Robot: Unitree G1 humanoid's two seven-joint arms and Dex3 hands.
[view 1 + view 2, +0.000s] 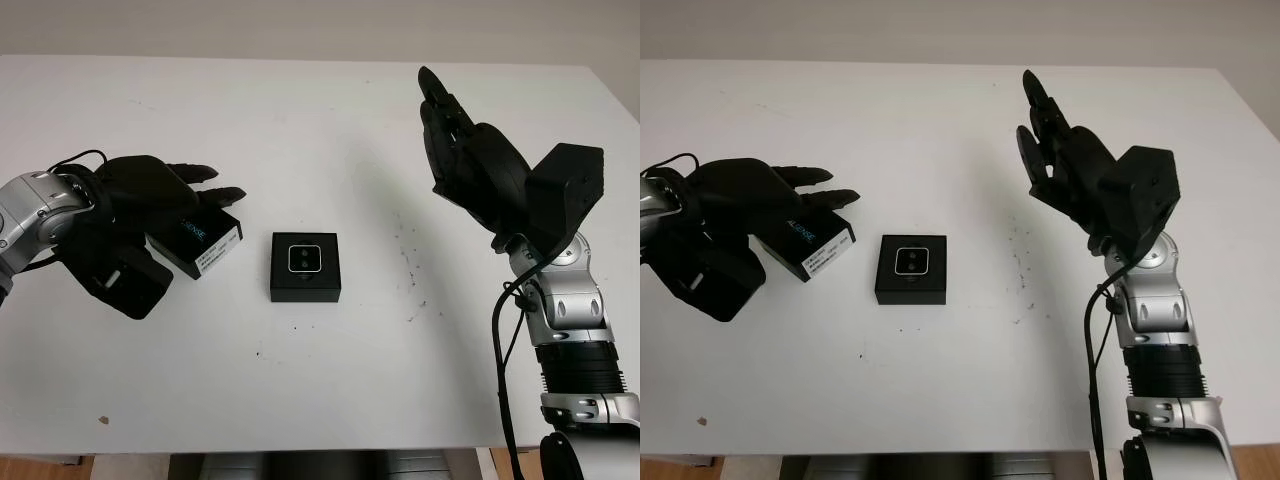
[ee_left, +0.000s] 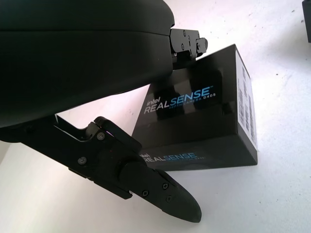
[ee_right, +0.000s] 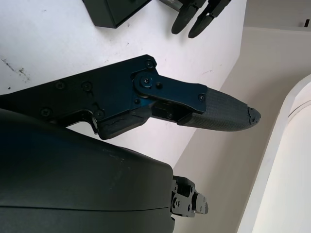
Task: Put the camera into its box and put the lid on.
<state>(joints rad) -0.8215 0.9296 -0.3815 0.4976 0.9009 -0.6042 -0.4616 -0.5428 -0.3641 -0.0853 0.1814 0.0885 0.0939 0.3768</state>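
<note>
White tabletop (image 1: pixel 300 400) carries two black items. We note the box (image 1: pixel 306 266), a square black tray, sitting near the middle of the tabletop with the camera (image 1: pixel 304 259) already lying in it, its dark, pale-rimmed face with two small lenses turned up. The lid (image 1: pixel 205 237), a black carton printed "intel REALSENSE" in blue and white with a white barcode label on one edge, lies on the tabletop to the left of the box and apart from it, turned at an angle to it. The left hand (image 1: pixel 160 190) is over the lid's left part; in the head views its fingers (image 1: pixel 215 193) reach across the lid's top towards the box. In the left wrist view we see the lid (image 2: pixel 204 121) between an upper finger and the lower one (image 2: pixel 146 182), but with white tabletop visible between the lower finger and the carton, so the hand is around the lid and not clamped on it; whether the upper fingers touch its top we cannot tell. The right hand (image 1: pixel 455 130) is raised above the right part of the tabletop, well apart from box and lid, empty, fingers pointing up and away from the robot. Small dark specks mark the tabletop between the box and the right arm.
</note>
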